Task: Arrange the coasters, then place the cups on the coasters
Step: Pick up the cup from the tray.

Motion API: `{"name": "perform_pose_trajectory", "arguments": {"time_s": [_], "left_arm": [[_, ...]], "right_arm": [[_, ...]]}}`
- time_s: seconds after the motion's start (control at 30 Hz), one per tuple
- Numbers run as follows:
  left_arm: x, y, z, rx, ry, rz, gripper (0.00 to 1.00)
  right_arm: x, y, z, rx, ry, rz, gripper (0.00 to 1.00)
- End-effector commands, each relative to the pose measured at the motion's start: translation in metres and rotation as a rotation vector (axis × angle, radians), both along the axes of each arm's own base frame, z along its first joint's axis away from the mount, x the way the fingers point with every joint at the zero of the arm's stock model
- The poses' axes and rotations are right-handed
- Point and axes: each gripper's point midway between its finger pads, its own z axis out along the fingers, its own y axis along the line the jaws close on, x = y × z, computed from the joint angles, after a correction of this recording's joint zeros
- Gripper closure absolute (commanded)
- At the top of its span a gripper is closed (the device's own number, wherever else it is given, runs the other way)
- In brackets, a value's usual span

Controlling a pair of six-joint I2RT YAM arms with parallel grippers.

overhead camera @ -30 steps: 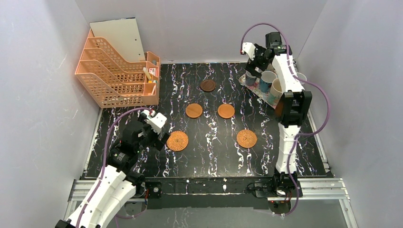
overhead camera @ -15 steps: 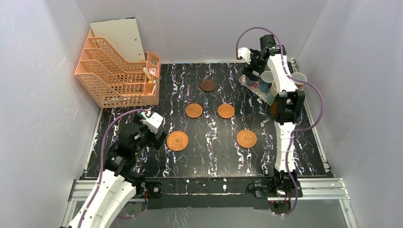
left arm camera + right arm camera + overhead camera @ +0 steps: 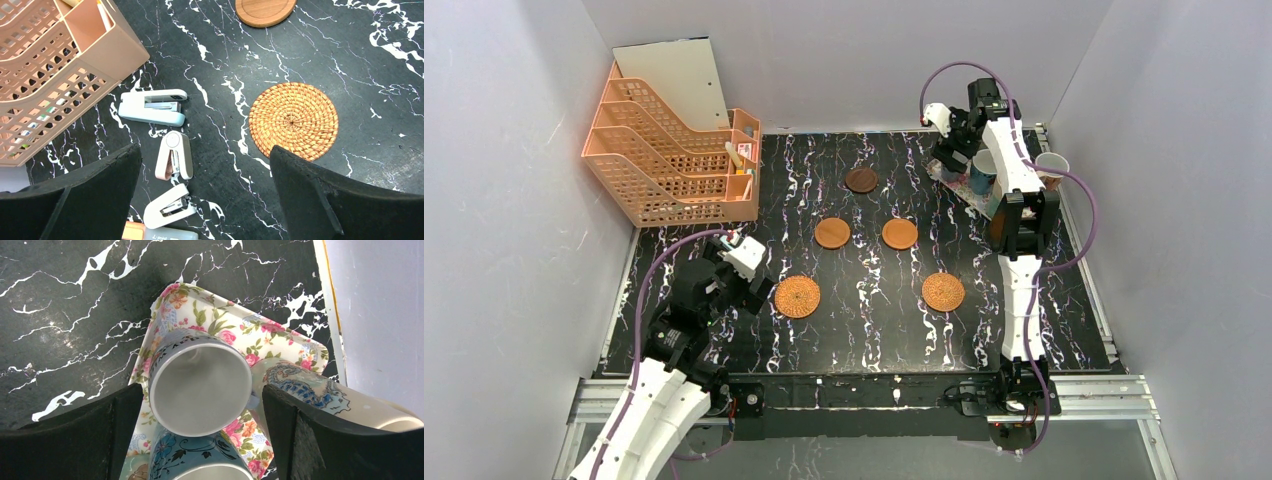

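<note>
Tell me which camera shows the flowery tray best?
The right wrist view: the tray fills much of the frame, its rose pattern clear, with mugs standing on it. The top view shows only a small strip of it at the far right, under the right arm. The left wrist view misses it.

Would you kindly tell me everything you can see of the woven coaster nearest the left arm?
The round woven orange-tan wicker coaster is a flat disc, its strands coiled in rings around a small centre. It lies flat on the black white-veined tabletop, with nothing on it. It touches neither the smooth round wooden coaster beyond it nor the pale staplers to its side.
</note>
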Motion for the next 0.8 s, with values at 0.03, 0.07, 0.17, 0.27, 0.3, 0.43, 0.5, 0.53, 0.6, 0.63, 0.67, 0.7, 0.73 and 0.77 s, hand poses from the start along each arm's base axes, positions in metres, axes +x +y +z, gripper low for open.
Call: {"name": "perform_pose_trajectory", "arguments": {"time_s": [0.03, 0.07, 0.17, 0.27, 0.3, 0.43, 0.5, 0.53, 0.6, 0.63, 0.67, 0.7, 0.73, 0.77], "left_arm": [[-0.001, 0.001, -0.002, -0.003, 0.002, -0.001, 0.02], [-0.001, 0.001, -0.002, -0.002, 0.002, 0.000, 0.02], [0.000, 0.002, -0.001, -0.004, -0.001, 0.005, 0.02], [0.000, 0.004, -0.001, -0.003, -0.003, 0.014, 0.02], [0.000, 0.004, -0.001, -0.003, -0.004, 0.016, 0.02], [0.001, 0.005, -0.001, -0.004, -0.004, 0.021, 0.02], [0.001, 0.005, -0.001, -0.005, -0.003, 0.019, 0.02], [0.001, 0.004, -0.001, -0.006, -0.003, 0.017, 0.02], [0.001, 0.004, 0.000, -0.007, -0.008, 0.017, 0.02], [0.000, 0.005, 0.000, -0.007, -0.008, 0.019, 0.02], [0.001, 0.005, 0.001, -0.007, -0.011, 0.021, 0.02], [0.001, 0.006, 0.001, -0.007, -0.011, 0.023, 0.02], [0.001, 0.006, 0.000, -0.006, -0.011, 0.024, 0.02], [0.001, 0.006, 0.000, -0.006, -0.011, 0.023, 0.02]], "right_arm": [[0.002, 0.007, -0.005, 0.015, 0.010, 0.006, 0.02], [0.002, 0.007, -0.008, 0.014, 0.015, 0.005, 0.02], [0.000, 0.007, -0.013, 0.019, 0.028, 0.005, 0.02], [-0.001, 0.010, -0.014, 0.031, 0.034, 0.007, 0.02], [-0.003, 0.011, -0.014, 0.035, 0.039, 0.009, 0.02], [-0.005, 0.014, -0.009, 0.062, 0.045, -0.001, 0.07], [-0.007, 0.016, -0.007, 0.083, 0.051, -0.012, 0.15], [-0.007, 0.018, -0.006, 0.091, 0.050, -0.018, 0.20], [-0.006, 0.018, -0.004, 0.105, 0.047, -0.039, 0.27], [-0.004, 0.018, -0.003, 0.109, 0.043, -0.049, 0.29], [-0.004, 0.018, -0.003, 0.110, 0.041, -0.056, 0.31], [-0.003, 0.019, -0.002, 0.115, 0.039, -0.060, 0.33], [-0.002, 0.019, 0.000, 0.121, 0.035, -0.066, 0.35], [-0.001, 0.020, 0.003, 0.129, 0.028, -0.071, 0.40]]}}
